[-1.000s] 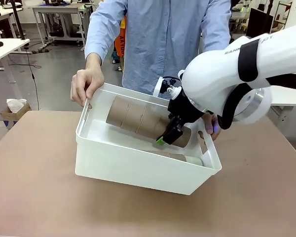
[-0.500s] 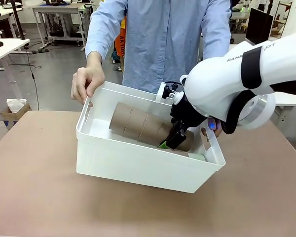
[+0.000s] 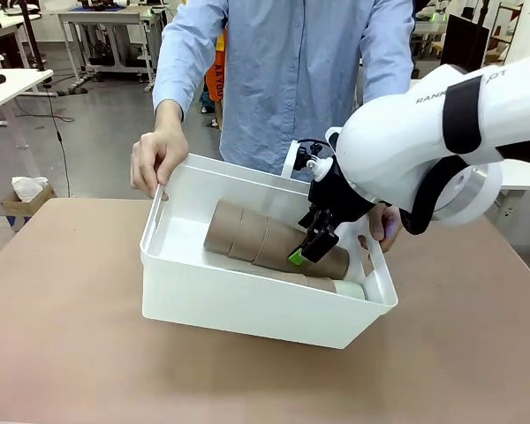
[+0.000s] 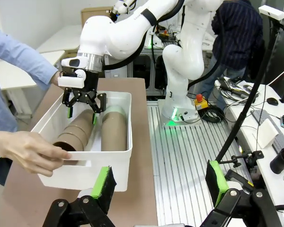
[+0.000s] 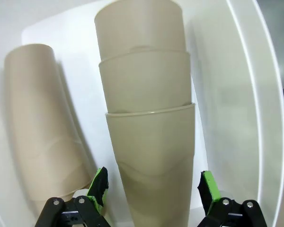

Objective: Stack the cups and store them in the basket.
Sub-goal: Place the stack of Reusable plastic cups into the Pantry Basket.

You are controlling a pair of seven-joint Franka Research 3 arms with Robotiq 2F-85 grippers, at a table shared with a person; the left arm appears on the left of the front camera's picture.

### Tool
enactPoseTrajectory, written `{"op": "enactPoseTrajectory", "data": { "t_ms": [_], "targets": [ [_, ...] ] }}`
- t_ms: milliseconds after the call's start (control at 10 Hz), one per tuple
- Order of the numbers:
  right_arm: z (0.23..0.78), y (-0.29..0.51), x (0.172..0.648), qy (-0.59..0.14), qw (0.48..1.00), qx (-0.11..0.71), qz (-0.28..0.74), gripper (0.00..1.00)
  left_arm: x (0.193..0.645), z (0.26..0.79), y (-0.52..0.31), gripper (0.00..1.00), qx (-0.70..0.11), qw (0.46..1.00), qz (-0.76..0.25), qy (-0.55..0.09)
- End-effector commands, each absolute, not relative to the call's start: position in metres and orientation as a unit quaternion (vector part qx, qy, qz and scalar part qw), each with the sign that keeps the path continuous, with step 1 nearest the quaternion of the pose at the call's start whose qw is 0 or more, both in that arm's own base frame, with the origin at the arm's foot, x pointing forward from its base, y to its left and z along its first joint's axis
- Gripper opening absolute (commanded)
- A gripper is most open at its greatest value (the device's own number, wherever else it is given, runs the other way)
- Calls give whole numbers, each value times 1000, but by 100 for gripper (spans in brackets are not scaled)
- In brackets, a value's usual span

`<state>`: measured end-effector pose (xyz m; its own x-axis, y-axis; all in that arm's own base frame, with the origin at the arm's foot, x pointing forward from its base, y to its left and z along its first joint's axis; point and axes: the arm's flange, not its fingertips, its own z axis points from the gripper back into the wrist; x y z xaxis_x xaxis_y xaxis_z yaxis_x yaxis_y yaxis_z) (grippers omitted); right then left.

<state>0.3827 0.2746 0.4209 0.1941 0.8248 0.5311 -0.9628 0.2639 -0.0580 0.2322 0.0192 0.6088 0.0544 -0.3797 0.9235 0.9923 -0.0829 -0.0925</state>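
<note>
Stack's basically in, right arm moving over it

The big white rectangular plastic basket (image 3: 247, 305) sits mid-table, tipped up at its far edge by the person's hand (image 3: 156, 161), probably so things settle. 2 stacks of tall tan-brown tapered cups (image 3: 265, 243) lie on their sides inside, 1 ending in a pale mint cup (image 3: 352, 288). Right gripper (image 5: 151, 189) has its fingers spread wide either side of the farther stack, gripping nothing. Left gripper (image 4: 158, 182) hangs open off to the side, empty.
</note>
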Motion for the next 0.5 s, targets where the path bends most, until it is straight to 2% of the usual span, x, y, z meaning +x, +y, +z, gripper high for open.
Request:
{"op": "enactPoseTrajectory", "data": {
  "t_ms": [0,400],
  "targets": [
    [438,258,368,-242,752,157,592,100,232,611,17,100,-441,572,-593,-356],
    [515,199,347,-285,728,225,581,100,232,611,17,100,-441,572,-593,-356]
  ]
}}
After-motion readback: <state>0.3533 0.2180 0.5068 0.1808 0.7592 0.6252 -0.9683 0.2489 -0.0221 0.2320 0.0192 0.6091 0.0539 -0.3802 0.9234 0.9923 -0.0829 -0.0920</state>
